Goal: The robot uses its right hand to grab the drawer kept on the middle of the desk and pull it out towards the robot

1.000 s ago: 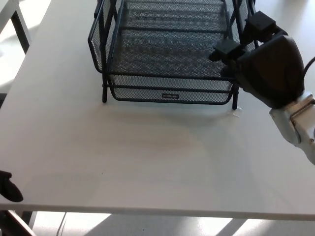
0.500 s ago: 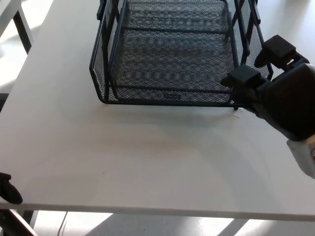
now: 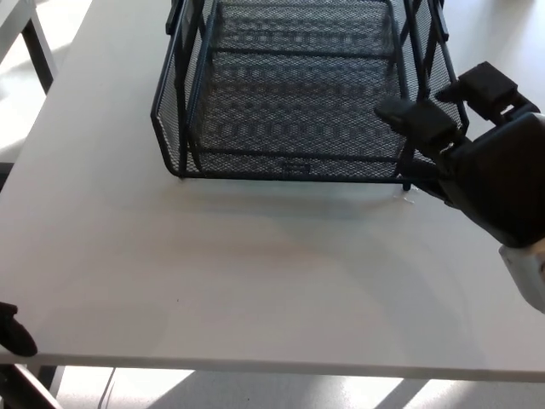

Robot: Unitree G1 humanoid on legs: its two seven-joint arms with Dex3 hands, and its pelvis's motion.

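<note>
**Right hand at the drawer's front corner**

Head view: the black mesh drawer (image 3: pixel 294 94) sits at the far middle of the white surface (image 3: pixel 238 273). The right hand (image 3: pixel 477 162) is at its near right corner, fingers (image 3: pixel 417 119) spread apart and reaching over the rim, gripping nothing clearly. The left hand (image 3: pixel 13 331) barely shows at the lower left edge; whether its fingers are apart cannot be told.

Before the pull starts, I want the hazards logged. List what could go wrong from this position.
1. The right hand sits at the front right corner of the mesh drawer, not at its middle; a pull from there may twist the rack rather than slide it straight.
2. Its fingers lie spread against the wire frame without a clear hold, so they may slip off.
3. The whole rack may drag across the white desk.
</note>
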